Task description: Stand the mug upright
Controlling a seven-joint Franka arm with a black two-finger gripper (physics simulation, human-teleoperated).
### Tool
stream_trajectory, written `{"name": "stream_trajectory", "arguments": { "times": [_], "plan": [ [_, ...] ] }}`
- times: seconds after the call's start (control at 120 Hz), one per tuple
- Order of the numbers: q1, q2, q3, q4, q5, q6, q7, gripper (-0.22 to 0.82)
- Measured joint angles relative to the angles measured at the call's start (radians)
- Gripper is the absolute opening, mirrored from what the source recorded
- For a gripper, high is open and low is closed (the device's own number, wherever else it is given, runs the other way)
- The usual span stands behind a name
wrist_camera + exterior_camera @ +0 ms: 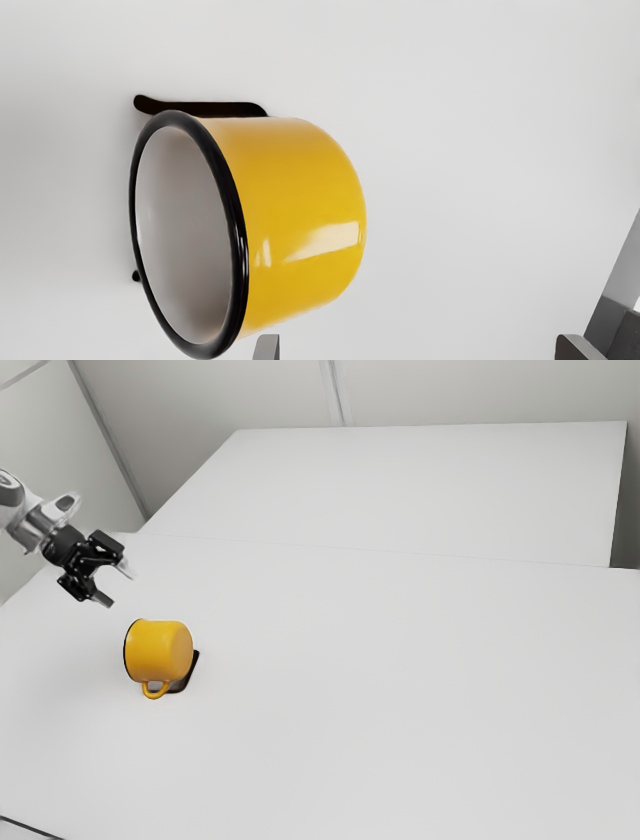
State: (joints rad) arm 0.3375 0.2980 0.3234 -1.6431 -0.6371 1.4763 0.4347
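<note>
The gripper (115, 585) hangs in the exterior view's left part, above the table, with its fingers apart and nothing between them. A yellow mug (160, 651) with a black rim lies on its side, its mouth toward the exterior view's left and its handle toward that view's bottom edge. In the wrist view the mug (300, 210) shows its pale inside, and the open gripper (419, 347) has one fingertip close to the rim in the picture. Whether they touch, I cannot tell. The handle is hidden there.
A flat black shape (187, 672) shows beside and partly behind the mug on the white table (400, 690); I cannot tell whether it is an object or a shadow. A raised white surface or panel (430, 490) stands beyond. Grey parts (617, 300) edge the wrist view.
</note>
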Motion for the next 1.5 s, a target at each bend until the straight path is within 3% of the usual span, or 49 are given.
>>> {"name": "stream_trajectory", "arguments": {
  "times": [0.292,0.633,0.817,0.95,1.183,1.333,1.5],
  "plan": [
    [0.133,0.195,0.0,-0.018,-0.296,-0.058,0.234,0.6],
    [0.133,0.131,-0.001,-0.241,-0.433,-0.101,0.404,0.6],
    [0.13,0.13,-0.001,-0.245,-0.44,-0.106,0.459,0.14],
    [0.133,0.129,-0.001,-0.244,-0.443,-0.106,0.489,-0.03],
    [0.123,0.053,-0.002,-0.247,-0.43,-0.102,0.525,-0.13],
    [0.027,-0.07,-0.013,-0.247,-0.314,-0.043,0.511,-0.15],
    [-0.045,-0.168,-0.106,-0.246,-0.093,0.076,0.46,-0.16]
  ]
}}
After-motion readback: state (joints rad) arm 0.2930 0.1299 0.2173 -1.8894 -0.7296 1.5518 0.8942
